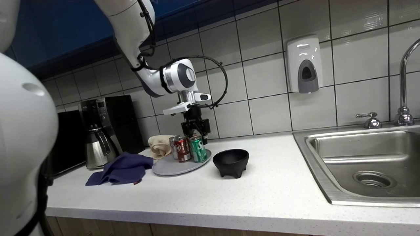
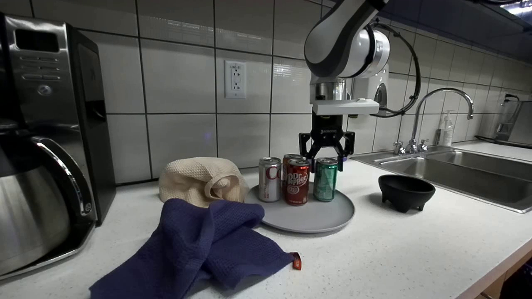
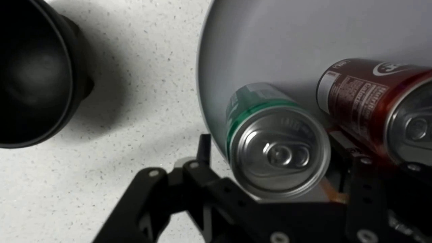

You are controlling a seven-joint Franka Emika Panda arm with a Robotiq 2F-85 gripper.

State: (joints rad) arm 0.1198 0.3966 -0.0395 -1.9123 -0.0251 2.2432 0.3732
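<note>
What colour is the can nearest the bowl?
Green with white lettering; the can shows best in an exterior view.

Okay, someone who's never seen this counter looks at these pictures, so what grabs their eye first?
Probably the black robot hand, open, with the green metal soda can between its fingers in the wrist view. Next might come the crumpled navy cloth, left of the round grey plate in both exterior views. The round black footed bowl, right of the plate there, stands out against the white countertop.
</note>
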